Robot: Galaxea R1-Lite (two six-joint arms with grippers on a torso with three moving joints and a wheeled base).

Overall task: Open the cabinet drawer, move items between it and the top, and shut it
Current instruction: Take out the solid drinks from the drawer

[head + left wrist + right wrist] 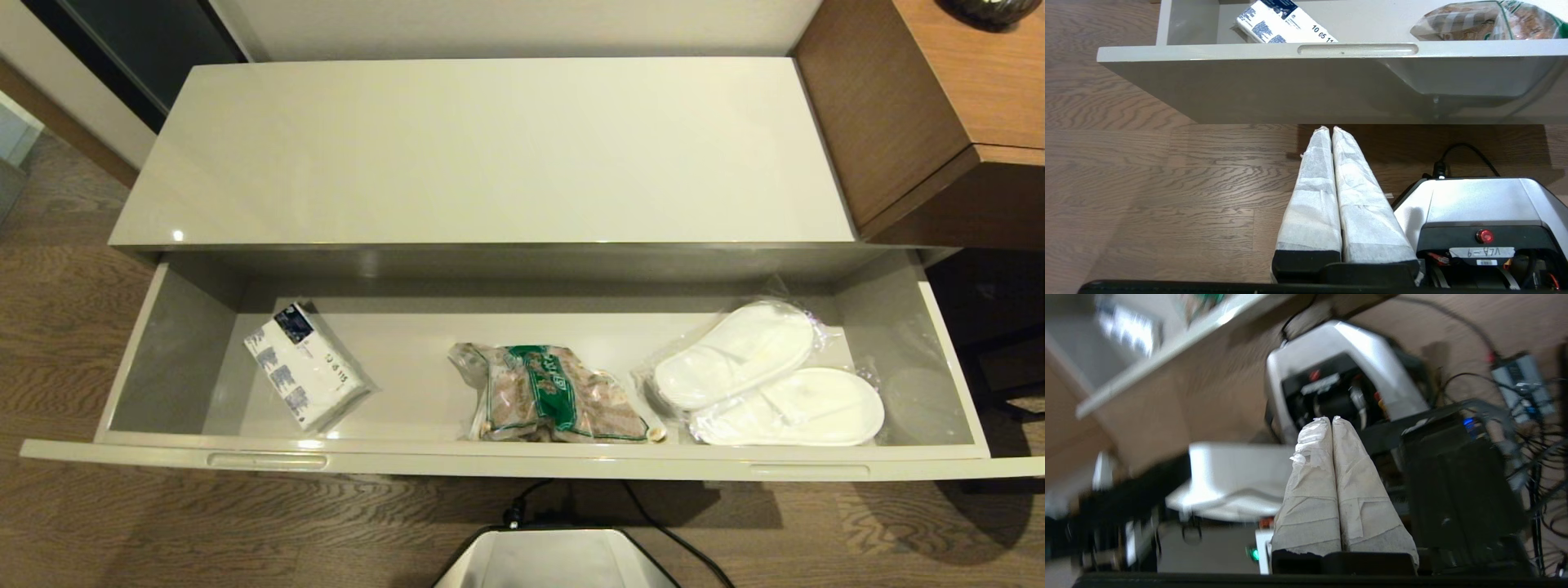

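**Both jaws closed and empty, bag waiting mid-drawer**

Both jaws are pressed together on nothing: your left gripper (1329, 130) hangs low over the floor, below and in front of the drawer's front panel, and your right gripper (1329, 419) points down toward the robot's own base (1339, 371), well away from the work.

You have the cabinet drawer (522, 461) pulled fully out. The bag of brown pieces (555, 394) lies near its middle, close behind the front rim, long axis running roughly along the drawer's width. A white packet (306, 367) sits to its left, wrapped slippers (767, 374) to its right. The top (482, 155) is behind and above.

From either gripper the bag lies up and forward, over the rim. It sits about centrally, so neither arm looks clearly nearer.
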